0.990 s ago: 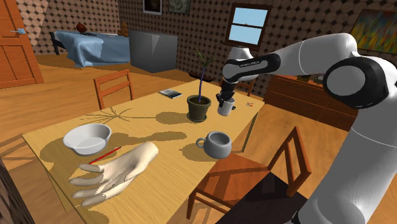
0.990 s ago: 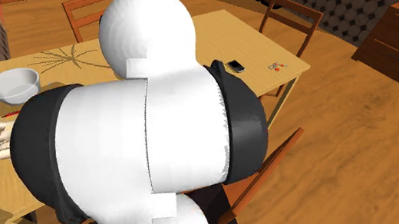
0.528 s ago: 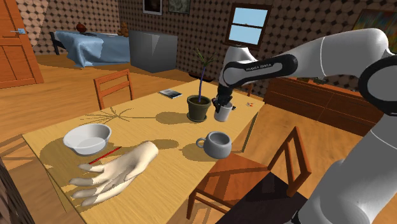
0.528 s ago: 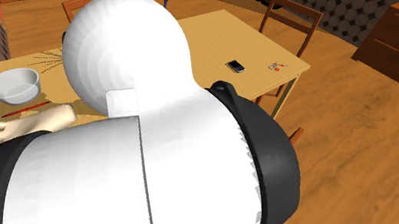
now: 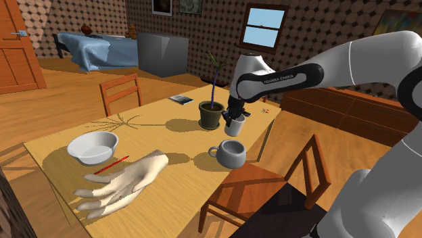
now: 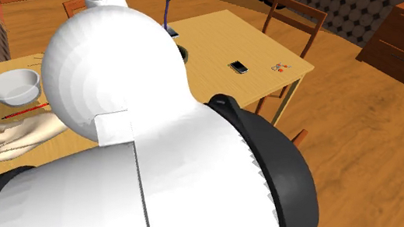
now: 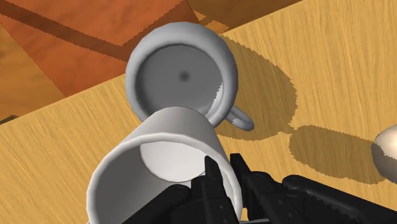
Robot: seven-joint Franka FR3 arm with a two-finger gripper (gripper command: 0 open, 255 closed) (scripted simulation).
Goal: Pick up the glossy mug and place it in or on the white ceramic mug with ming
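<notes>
1. Shoulder view: the tool (image 5: 232,119) pinches the rim of the held mug (image 5: 235,127), which hangs from it with its mouth up. The standing mug (image 5: 230,155) sits on the table (image 5: 145,130), lower in the picture than the tool and nearer the camera, apart from the held mug. A plant pot (image 5: 210,115) stands just beside the tool. A bowl (image 5: 92,146) and a model hand (image 5: 118,184) lie well away from the tool, beyond the pot.
2. Second exterior view: the arm (image 6: 112,130) stands close to the camera. Past it, the table (image 6: 217,36) carries a phone (image 6: 237,66), the bowl (image 6: 12,85) and the model hand (image 6: 10,138).
3. Wrist view: the tool (image 7: 228,183) clamps the held mug's (image 7: 162,172) wall, one of its fingers (image 7: 212,181) inside the rim and the other outside. The standing mug (image 7: 181,73) lies straight beyond the tool, upright on the table (image 7: 331,63). The held mug is nearer the tool and overlaps the standing mug's rim.
</notes>
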